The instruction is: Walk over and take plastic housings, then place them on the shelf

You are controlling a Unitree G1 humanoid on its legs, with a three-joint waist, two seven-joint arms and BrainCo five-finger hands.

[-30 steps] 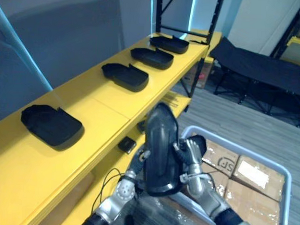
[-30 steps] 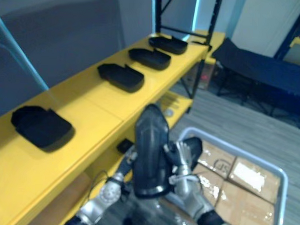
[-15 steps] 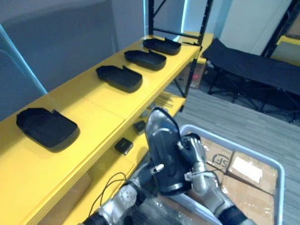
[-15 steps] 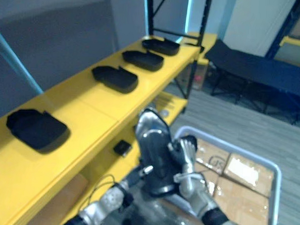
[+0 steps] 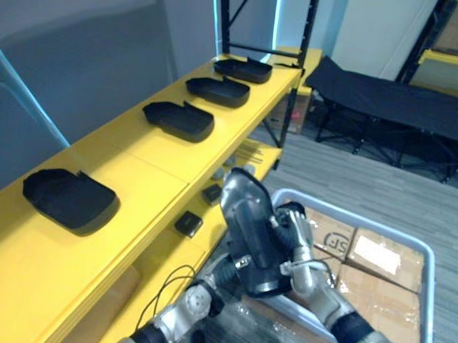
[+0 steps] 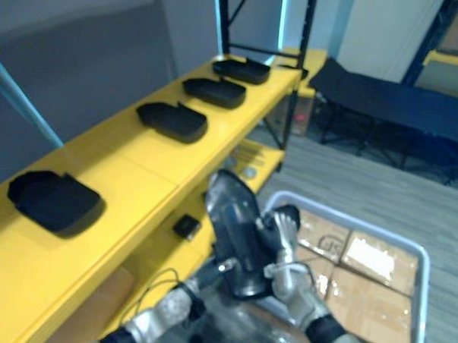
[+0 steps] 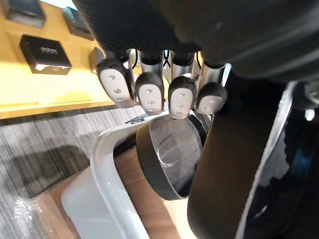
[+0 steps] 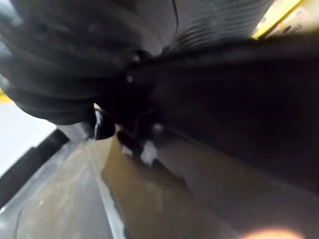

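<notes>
Over the white cart (image 5: 433,302), gripping a black housing (image 5: 249,225) on end, with right hand (image 5: 298,239) curled round its side and left hand (image 7: 149,92) pinching the bottom, beside the yellow shelf (image 5: 138,167).

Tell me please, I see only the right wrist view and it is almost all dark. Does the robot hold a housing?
Observer: Yes. The housing stands on end, a little tilted, between the right robot hand, curled on its edge, and the left robot hand.
Operator: What is near it?
Observer: A white cart with boxes, beside it on the right.
Operator: Is the shelf full?
Observer: No. Four housings lie on the shelf, with a bare stretch after the nearest one.
</notes>
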